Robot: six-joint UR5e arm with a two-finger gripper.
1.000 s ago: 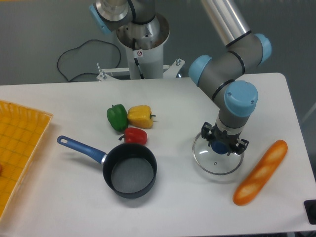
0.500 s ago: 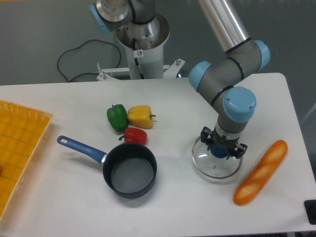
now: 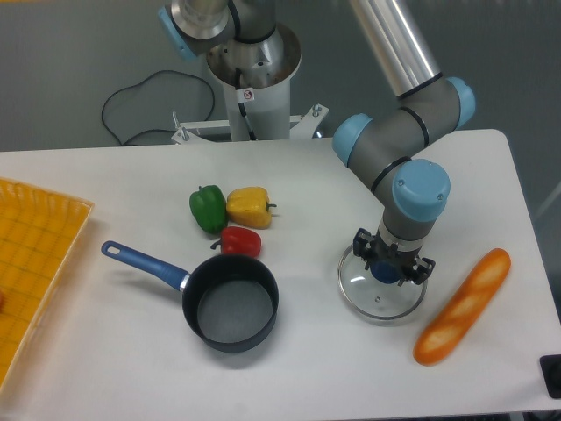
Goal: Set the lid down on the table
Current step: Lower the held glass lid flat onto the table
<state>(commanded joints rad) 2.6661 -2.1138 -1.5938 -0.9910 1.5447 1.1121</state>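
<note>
The lid (image 3: 379, 294) is a round clear glass disc with a metal rim and a blue knob. It is low over or on the white table (image 3: 333, 368), right of the dark saucepan (image 3: 230, 303). My gripper (image 3: 390, 266) points straight down over the lid's centre, its fingers closed on the blue knob (image 3: 386, 272). I cannot tell whether the lid's rim touches the table.
A baguette (image 3: 462, 306) lies just right of the lid. Green (image 3: 207, 208), yellow (image 3: 249, 207) and red (image 3: 240, 240) peppers sit behind the saucepan, whose blue handle (image 3: 145, 263) points left. A yellow grid tray (image 3: 35, 263) is at the left edge.
The gripper and the lid have moved slightly down and towards the front left, closer to the tabletop. Nothing else has moved.
</note>
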